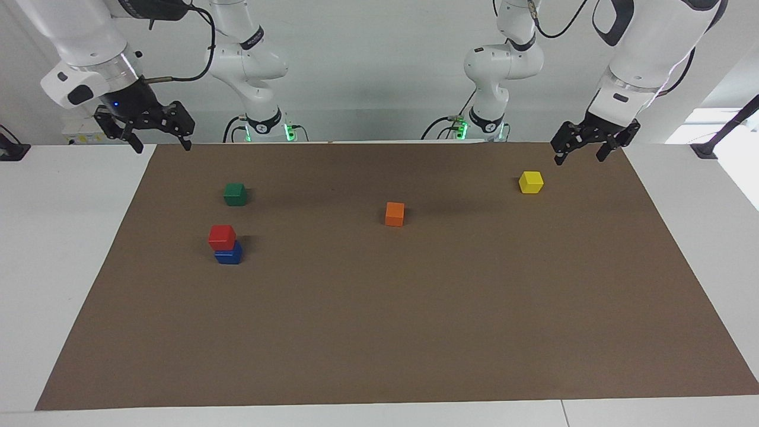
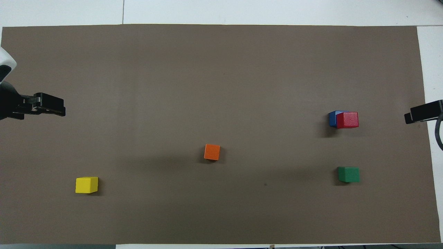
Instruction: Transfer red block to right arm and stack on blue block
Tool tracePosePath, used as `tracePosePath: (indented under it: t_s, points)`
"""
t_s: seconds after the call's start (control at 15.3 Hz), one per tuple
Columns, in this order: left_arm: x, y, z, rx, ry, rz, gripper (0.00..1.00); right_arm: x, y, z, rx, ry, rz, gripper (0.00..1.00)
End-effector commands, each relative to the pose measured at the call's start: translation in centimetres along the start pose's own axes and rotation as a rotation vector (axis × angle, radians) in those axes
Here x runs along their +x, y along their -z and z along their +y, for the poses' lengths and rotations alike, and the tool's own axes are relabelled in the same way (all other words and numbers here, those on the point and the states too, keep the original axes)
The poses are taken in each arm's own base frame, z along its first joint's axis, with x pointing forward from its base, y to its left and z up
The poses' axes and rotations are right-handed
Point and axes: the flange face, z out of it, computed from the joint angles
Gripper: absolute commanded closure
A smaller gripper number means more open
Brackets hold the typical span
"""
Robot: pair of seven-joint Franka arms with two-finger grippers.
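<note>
The red block (image 1: pixel 222 236) (image 2: pixel 347 120) sits on top of the blue block (image 1: pixel 229 255) (image 2: pixel 332 118), on the brown mat toward the right arm's end of the table. My right gripper (image 1: pixel 159 141) (image 2: pixel 423 113) hangs open and empty in the air over the mat's edge at that end, well clear of the stack. At the left arm's end, my left gripper (image 1: pixel 581 152) (image 2: pixel 51 105) waits open and empty over the mat's edge, well away from the yellow block.
A green block (image 1: pixel 235 194) (image 2: pixel 349 174) lies nearer to the robots than the stack. An orange block (image 1: pixel 395 213) (image 2: pixel 211 152) sits mid-mat. A yellow block (image 1: pixel 531 182) (image 2: pixel 87 184) lies toward the left arm's end. The brown mat (image 1: pixel 415 332) covers most of the table.
</note>
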Motion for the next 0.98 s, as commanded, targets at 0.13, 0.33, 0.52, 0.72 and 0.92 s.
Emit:
tracePosePath:
  t_s: [0.13, 0.33, 0.52, 0.72, 0.92]
  points:
    - [-0.79, 0.19, -0.38, -0.01, 0.001, -0.004, 0.0, 0.42, 0.18, 0.07, -0.033, 0.02, 0.032, 0.0]
    - [-0.79, 0.19, -0.38, -0.01, 0.001, -0.004, 0.0, 0.39, -0.14, 0.06, -0.024, -0.008, 0.024, 0.0]
    - [-0.8, 0.19, -0.3, -0.01, 0.0, -0.004, 0.0, 0.27, -0.12, 0.08, -0.019, -0.01, 0.02, 0.0]
    - [-0.79, 0.19, -0.38, -0.01, 0.001, -0.004, 0.0, 0.27, -0.13, -0.04, 0.023, -0.017, 0.023, 0.0]
    - [-0.79, 0.19, -0.38, -0.01, 0.001, -0.004, 0.0, 0.21, -0.06, 0.02, 0.024, -0.017, 0.024, 0.0]
